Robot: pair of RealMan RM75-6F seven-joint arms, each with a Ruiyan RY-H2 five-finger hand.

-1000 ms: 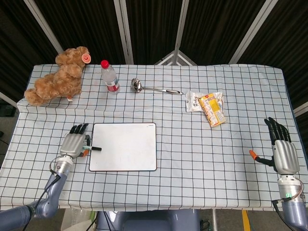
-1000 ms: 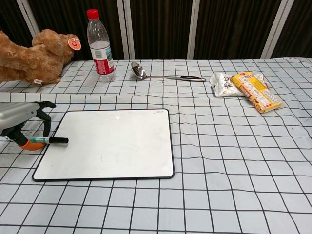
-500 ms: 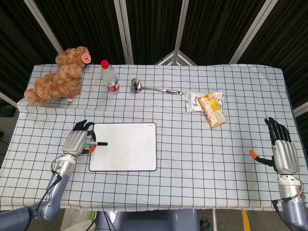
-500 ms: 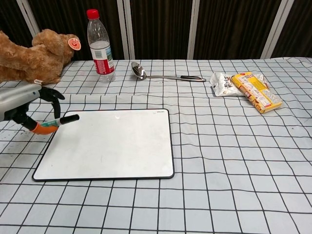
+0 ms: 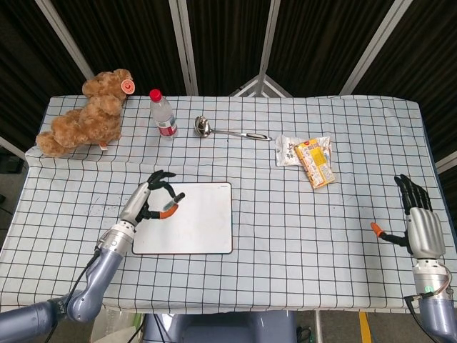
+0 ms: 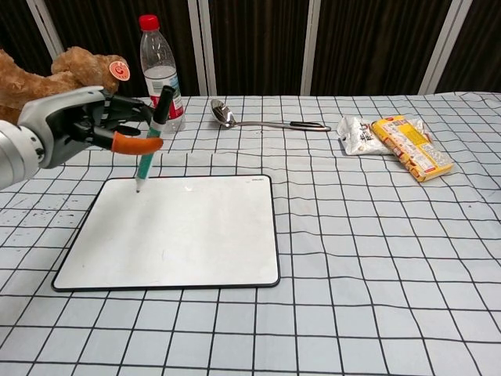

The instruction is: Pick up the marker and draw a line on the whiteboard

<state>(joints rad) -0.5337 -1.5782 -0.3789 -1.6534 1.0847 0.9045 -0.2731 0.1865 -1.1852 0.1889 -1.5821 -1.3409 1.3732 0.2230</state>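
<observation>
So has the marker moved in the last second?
Yes. The left hand has lifted the marker from flat beside the whiteboard's left edge to nearly upright, tip down over the board's far left corner.

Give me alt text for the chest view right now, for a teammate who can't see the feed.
The left hand holds the marker nearly upright, tip at the far-left corner of the blank whiteboard on a checked tablecloth. Behind are a teddy bear, water bottle, ladle and snack packets.
</observation>
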